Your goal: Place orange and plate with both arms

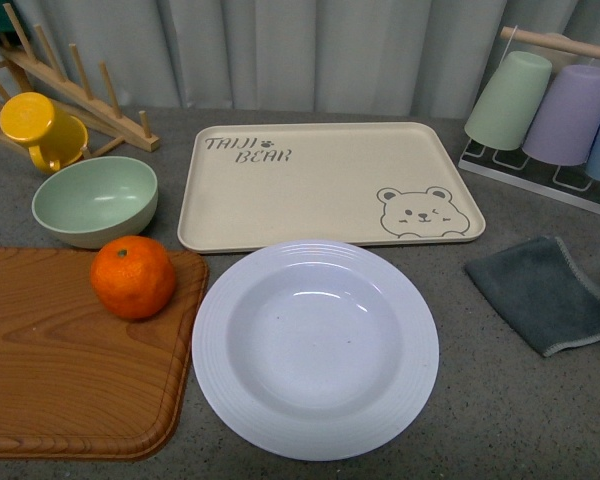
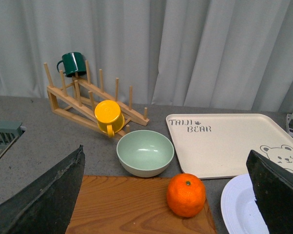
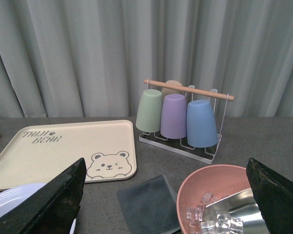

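Observation:
The orange (image 1: 133,277) rests on the far right corner of a wooden cutting board (image 1: 60,370); the left wrist view shows the orange (image 2: 186,194) too. Right of it, on the grey table, lies the white ridged plate (image 1: 315,348), with nothing on it; its edge shows as plate (image 2: 234,207) and plate (image 3: 10,201). My left gripper (image 2: 166,195) hangs open above and short of the orange, touching nothing. My right gripper (image 3: 166,200) stands open above a dark grey cloth (image 3: 149,204). Neither arm appears in the front view.
A beige bear tray (image 1: 325,180) lies behind the plate. A pale green bowl (image 1: 94,200), a yellow mug (image 1: 42,128) and a wooden rack (image 1: 75,85) stand at the left. A cup rack (image 1: 555,115) and the grey cloth (image 1: 545,292) are at the right. A pink bowl (image 3: 219,197) holds ice.

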